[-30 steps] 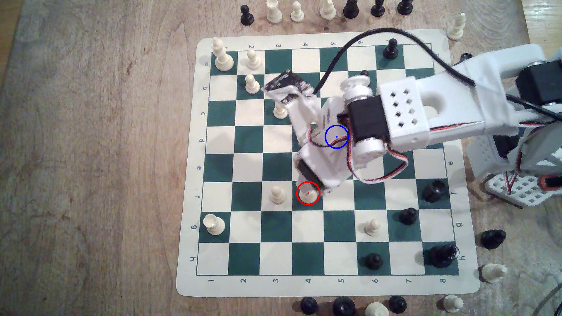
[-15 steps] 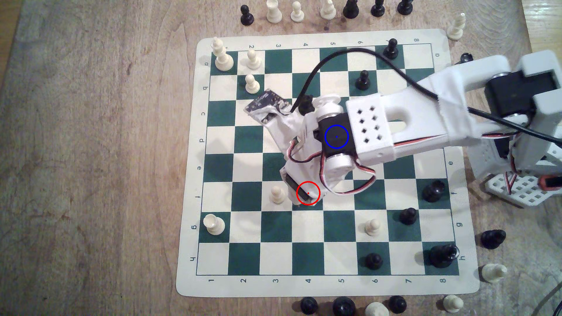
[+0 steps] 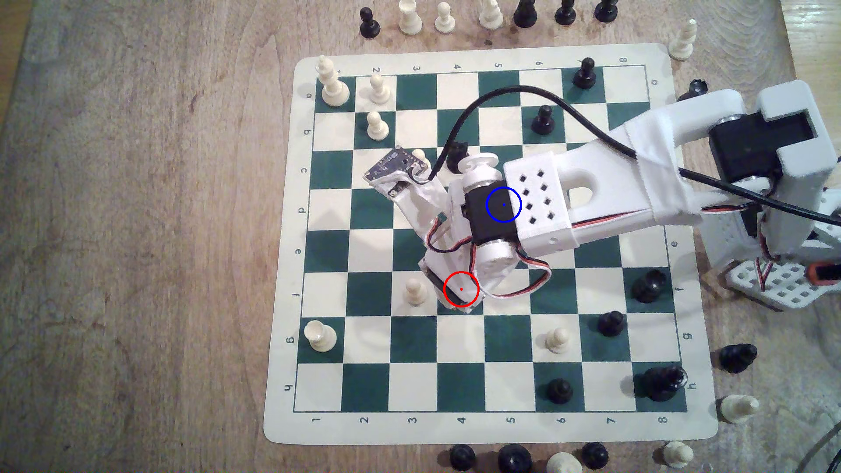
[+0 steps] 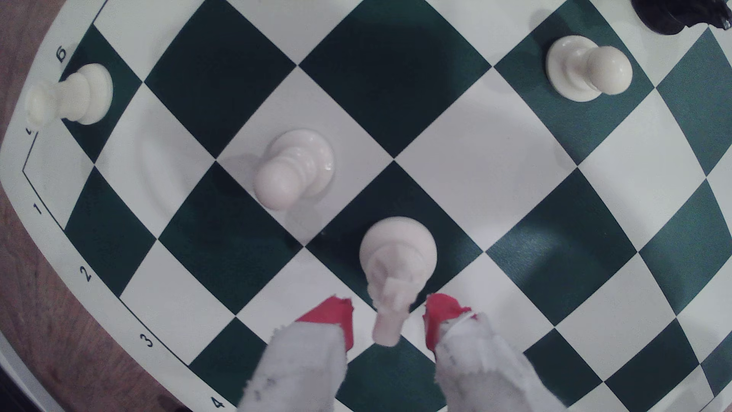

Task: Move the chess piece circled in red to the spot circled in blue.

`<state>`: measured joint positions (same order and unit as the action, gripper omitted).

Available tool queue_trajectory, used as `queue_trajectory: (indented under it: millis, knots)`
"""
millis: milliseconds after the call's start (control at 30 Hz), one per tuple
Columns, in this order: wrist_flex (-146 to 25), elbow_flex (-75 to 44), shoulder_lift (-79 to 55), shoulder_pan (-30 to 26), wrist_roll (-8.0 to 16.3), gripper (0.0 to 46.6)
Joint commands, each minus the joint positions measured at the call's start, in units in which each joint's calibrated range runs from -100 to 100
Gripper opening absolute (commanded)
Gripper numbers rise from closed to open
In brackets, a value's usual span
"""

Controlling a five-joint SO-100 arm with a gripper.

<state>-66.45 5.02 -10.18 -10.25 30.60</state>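
Centring matters here: the cream-white plastic knight [image 4: 397, 253] stands on its dark green square with the red-tipped fingers [image 4: 330, 317] spread apart either side of its head (not touching), so close without lowering further.

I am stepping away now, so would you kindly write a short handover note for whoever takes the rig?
Gripper: open, red-tipped fingers on either side of the knight's head, not yet closed on it.
Knight: upright on its dark green square, next to a cream pawn.
Blue-ringed spot: covered by the arm in the exterior view.
Done: approach and alignment.
Left: close, lift, carry to the spot, release.
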Motion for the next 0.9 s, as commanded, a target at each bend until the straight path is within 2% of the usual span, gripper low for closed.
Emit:
queue_trajectory:
  millis: [0, 300, 400, 433, 700, 867]
  knots:
    - [0.9, -7.0, 0.3, -0.1, 0.0, 10.3]
    - [1.7, -7.5, -1.4, 0.3, -0.2, 9.3]
    - [1.9, -7.5, -1.5, 0.4, -0.4, 4.3]
    - [2.0, -7.5, -1.4, 0.4, -0.5, 0.2]
    - [1.6, -7.5, 0.5, 0.1, -0.7, 0.2]
    - [-2.2, -6.6, 7.7, -0.3, -1.7, 0.2]
